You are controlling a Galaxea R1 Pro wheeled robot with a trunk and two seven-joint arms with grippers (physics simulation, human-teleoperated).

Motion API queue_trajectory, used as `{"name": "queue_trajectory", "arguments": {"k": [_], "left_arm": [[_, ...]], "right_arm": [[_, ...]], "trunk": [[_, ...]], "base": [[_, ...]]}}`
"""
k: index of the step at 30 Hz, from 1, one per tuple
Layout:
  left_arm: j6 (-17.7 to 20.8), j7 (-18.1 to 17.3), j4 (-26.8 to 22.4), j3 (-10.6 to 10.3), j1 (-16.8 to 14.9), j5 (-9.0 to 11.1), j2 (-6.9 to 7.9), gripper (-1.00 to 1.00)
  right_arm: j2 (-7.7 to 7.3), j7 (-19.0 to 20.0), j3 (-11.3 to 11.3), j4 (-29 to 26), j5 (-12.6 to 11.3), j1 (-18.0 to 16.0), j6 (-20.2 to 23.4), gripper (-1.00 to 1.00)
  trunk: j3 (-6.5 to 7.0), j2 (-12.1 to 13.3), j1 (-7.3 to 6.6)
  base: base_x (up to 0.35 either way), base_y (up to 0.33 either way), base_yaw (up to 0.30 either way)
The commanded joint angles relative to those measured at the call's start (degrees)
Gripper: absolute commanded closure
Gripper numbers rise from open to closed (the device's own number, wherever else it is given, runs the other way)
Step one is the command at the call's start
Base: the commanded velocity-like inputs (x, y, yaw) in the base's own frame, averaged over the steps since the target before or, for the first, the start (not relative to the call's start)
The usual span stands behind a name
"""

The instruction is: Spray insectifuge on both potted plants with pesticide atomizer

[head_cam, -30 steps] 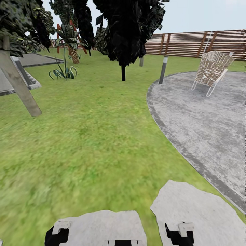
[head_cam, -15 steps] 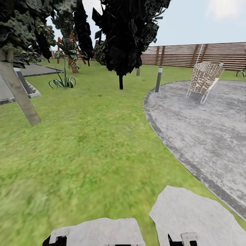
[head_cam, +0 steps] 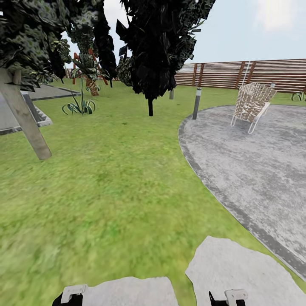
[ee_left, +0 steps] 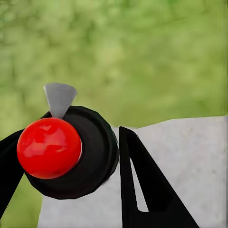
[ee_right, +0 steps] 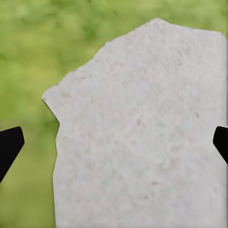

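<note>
A: Where's the sprayer rn?

B: In the left gripper (ee_left: pixel 71 156). Left wrist view shows a black round-bodied atomizer with a glossy red ball cap and a small grey nozzle tab (ee_left: pixel 66 152) sitting between the black fingers (ee_left: pixel 142 190), one each side. Looks clamped on it, fingers drawn in close, though actual contact is hard to make out from this angle.

A: Handling?

B: My guess: rigid plastic, light-ish, smooth and round, so slip or twist risk. Best hold is across the black body, below the red cap, nozzle left free.

A: Right claw?

B: Right gripper (ee_right: pixel 114 142) is released, wide apart, empty. Just two black tips at the frame edges, hanging over a pale irregular stepping stone (ee_right: pixel 142 133) and green lawn (ee_right: pixel 28 47).

A: Pots in sight?

B: Can't pick them out. Head view has grass, a grey paved round patio (head_cam: pixel 255 170), a woven lounge chair (head_cam: pixel 250 104), dark trees, a brown slat fence (head_cam: pixel 255 74). Judging by that, we're in transit thru the garden, spraying not started.
</note>
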Motion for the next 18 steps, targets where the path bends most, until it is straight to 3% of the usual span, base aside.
{"name": "queue_trajectory", "arguments": {"k": [1, 18], "left_arm": [[-0.18, -0.05, 0.05, 0.02, -0.02, 0.34, 0.00, 1.00], [-0.18, -0.05, 0.13, -0.02, -0.02, 0.34, 0.00, 1.00]], "right_arm": [[0.00, -0.03, -0.01, 0.05, 0.22, -0.03, -0.17, -1.00], [0.05, -0.08, -0.01, 0.14, 0.22, -0.03, -0.17, -1.00]], "trunk": [[0.14, 0.40, -0.24], [3.19, 7.22, -3.97]], "base": [[0.000, 0.000, 0.000], [0.000, 0.000, 0.000]]}}
